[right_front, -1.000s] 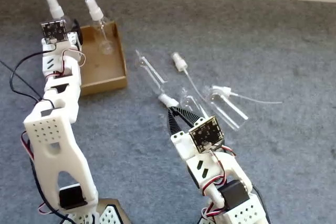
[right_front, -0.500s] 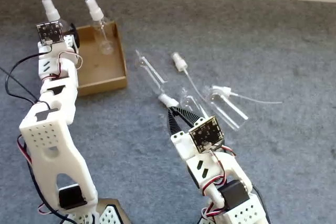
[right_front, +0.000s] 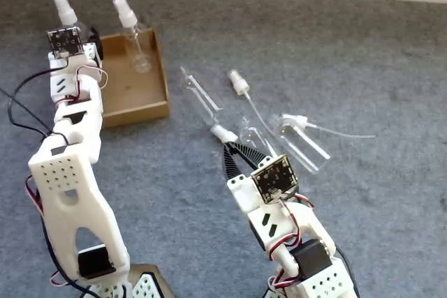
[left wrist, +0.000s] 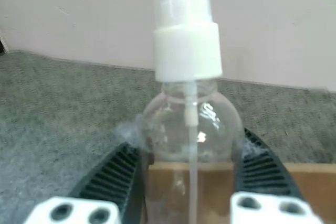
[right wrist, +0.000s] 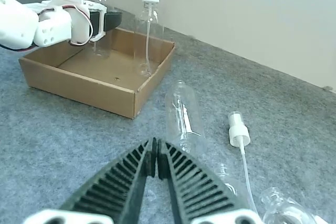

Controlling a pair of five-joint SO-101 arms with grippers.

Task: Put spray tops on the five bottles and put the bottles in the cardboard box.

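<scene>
- In the cardboard box (right_front: 140, 111) at the table's far left corner, one capped bottle (right_front: 133, 36) stood; the left gripper (left wrist: 189, 150) pinched a second bottle (left wrist: 186, 114) there.
- We judged three loose bottles (right_front: 202, 95) mid-table left to cap and box.
- The right gripper (right wrist: 156, 145) was pressed together, empty.

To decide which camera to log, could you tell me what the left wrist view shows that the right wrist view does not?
Left wrist view: the tube running down inside the held bottle, clamped in the left gripper. Right wrist view: the shut right gripper, a loose bottle and loose top lying ahead of it, a second bottle standing in the box. Both: held bottle, left gripper, box.
</scene>
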